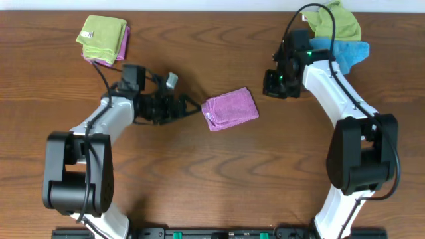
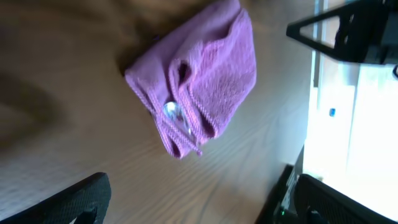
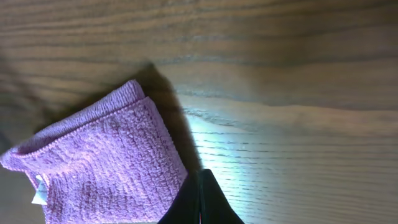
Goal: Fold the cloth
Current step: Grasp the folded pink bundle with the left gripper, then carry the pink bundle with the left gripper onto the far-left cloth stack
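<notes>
Desk [image 1: 212, 186] of brown wood carries everything. At the upper left of the overhead view lies a folded stack [image 1: 103, 38], green on top with purple showing beneath. Below and right of it the left arm [image 1: 109, 123] reaches toward mid-frame. The left pincer [image 1: 192, 107] ends just beside the cloth's left edge. In the left wrist view its two dark fingers [image 2: 74, 199] sit at the bottom corners of the frame, spread wide apart. Nothing is held between them, and the cloth lies ahead of them, clear of both.

The cloth [image 1: 230, 108] lies near the centre of the overhead view, folded into a small lilac rectangle tilted slightly up to the right. The left wrist view shows its layered edges bunched, with a small shiny bit at the fold. In the right wrist view a white tag [image 3: 38, 193] peeks out at its lower left corner.

Right of the cloth and a little higher, the right pincer [image 1: 273, 85] hangs near the cloth's upper right corner. In the right wrist view its fingertips [image 3: 202, 193] are pressed together into one dark wedge, gripping nothing. The wedge overlaps the cloth's right edge at the bottom of the frame; whether it touches the cloth I cannot tell.

At the upper right of the overhead view, a crumpled green cloth [image 1: 335, 23] lies touching a blue cloth [image 1: 352, 53] behind the right arm [image 1: 332, 86].
</notes>
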Available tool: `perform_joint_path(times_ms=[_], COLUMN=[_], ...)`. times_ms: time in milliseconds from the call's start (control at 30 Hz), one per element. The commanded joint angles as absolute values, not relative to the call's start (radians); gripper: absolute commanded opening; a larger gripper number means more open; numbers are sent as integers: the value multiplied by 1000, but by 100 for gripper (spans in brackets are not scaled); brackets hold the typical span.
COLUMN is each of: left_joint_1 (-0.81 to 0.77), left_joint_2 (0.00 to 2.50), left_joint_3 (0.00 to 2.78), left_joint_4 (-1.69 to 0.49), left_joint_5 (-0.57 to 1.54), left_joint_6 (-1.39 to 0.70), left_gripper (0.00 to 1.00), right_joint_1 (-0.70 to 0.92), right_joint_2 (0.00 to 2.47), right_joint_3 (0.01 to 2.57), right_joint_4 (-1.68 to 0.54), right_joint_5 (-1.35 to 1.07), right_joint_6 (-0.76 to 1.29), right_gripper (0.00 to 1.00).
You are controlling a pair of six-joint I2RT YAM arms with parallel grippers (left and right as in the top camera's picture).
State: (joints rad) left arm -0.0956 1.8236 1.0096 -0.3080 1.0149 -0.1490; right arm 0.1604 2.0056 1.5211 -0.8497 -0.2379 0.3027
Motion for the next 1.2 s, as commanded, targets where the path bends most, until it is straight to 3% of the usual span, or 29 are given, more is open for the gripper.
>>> perform_joint_path(times_ms=[0, 167, 433, 1000, 1067, 1133, 1167], left_joint_1=[-112, -154, -212, -242, -242, -242, -241], left_joint_2=[1833, 1856, 1947, 2035, 2035, 2035, 2035], left_joint_3=[960, 894, 894, 895, 895, 895, 895], left_joint_4=[-245, -58, 70, 120, 120, 120, 120], left_joint_5=[1047, 1014, 1002, 931, 931, 919, 912], left_joint_6=[-149, -268, -385, -521, -522, -527, -539], left_gripper=[95, 95, 95, 98, 73, 20, 6], right_joint_1=[155, 159, 191, 328, 320, 303, 296], right_joint_2=[2016, 2031, 2106, 2152, 2152, 2152, 2152], right_joint_3=[1503, 1481, 1481, 1482, 1483, 1488, 1493], right_joint_4=[-822, -769, -729, -665, -671, -689, -701], right_joint_5=[-260, -267, -296, -314, -315, -316, -323], right_joint_6=[314, 347, 390, 415, 416, 416, 415], right_gripper=[1, 2, 2, 2, 1, 1, 1])
